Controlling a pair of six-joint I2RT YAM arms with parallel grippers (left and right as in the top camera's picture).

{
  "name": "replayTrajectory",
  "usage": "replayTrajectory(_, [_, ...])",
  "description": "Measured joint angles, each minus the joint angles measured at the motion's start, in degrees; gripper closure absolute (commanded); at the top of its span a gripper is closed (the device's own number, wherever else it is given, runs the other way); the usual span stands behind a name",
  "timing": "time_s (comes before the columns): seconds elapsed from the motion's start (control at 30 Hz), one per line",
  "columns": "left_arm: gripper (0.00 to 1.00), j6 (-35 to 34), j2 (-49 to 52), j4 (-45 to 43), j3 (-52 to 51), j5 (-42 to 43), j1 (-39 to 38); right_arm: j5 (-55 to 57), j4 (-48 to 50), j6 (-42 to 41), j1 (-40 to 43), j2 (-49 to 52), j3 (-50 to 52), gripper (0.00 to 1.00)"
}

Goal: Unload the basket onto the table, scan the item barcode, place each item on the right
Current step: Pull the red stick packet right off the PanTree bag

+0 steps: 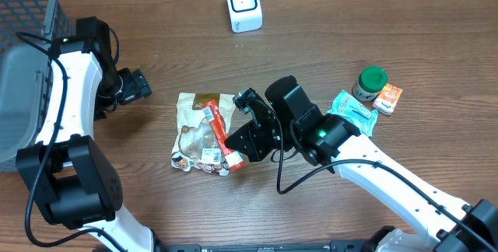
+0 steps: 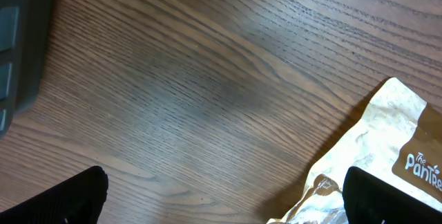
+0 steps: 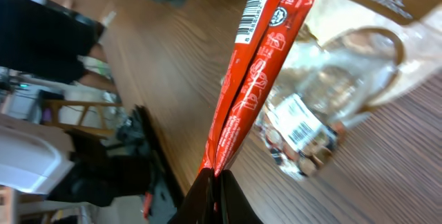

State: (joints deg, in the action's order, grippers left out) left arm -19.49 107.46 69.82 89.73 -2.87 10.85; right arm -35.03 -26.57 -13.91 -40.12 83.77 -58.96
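Right gripper (image 3: 215, 177) clamped the red packet (image 3: 266, 58) over the pouch (image 1: 194, 131). Left gripper (image 1: 142, 86) sat wide open, pouch's 10 o'clock.

The red packet (image 3: 259, 79) runs off the top of the right wrist view, the digits of its barcode (image 3: 266, 6) are too small to read, and the room behind is blurred but recognisable. Left wrist only shows the left fingertips (image 2: 62, 200) at the bottom corners, with the bag (image 2: 373, 148) chopped by the right edge mid-logo. Overhead, the basket (image 1: 31, 3) is cut at the left edge and the teal pack (image 1: 350, 110) sits partly under the right arm (image 1: 389, 166).
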Motion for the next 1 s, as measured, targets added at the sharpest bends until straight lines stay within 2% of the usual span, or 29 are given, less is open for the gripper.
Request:
replayTrajectory(0.3, [0.0, 0.0, 0.0, 0.0, 0.0, 0.0, 0.0, 7.0, -2.6, 1.7, 0.0, 0.0, 0.0, 0.96])
replayTrajectory(1.0, [0.0, 0.0, 0.0, 0.0, 0.0, 0.0, 0.0, 8.4, -2.6, 2.0, 0.0, 0.0, 0.0, 0.96])
